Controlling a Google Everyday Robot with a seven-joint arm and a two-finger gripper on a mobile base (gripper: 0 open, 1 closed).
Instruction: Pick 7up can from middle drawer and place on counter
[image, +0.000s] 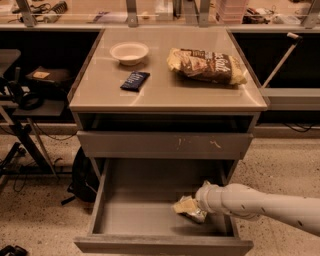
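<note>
The counter (165, 97) was the biggest thing, with a chip bag (207, 65) on top. Under it, the middle drawer (140, 215) stood open. The gripper (196, 202) was down inside, right at the can (184, 206), which lay near the right side. I could not tell if the gripper was open or closed. The can was probably light, thin and slippery, so squeeze its sides gently.

- The pale arm (270, 209) stretched in from the lower right edge, nearly level, rising a bit toward its tip.
- Its rounded wrist (212, 197) pointed left.
- The gripper (196, 202) sat at that tip, low in the camera view, just right of centre.
</note>
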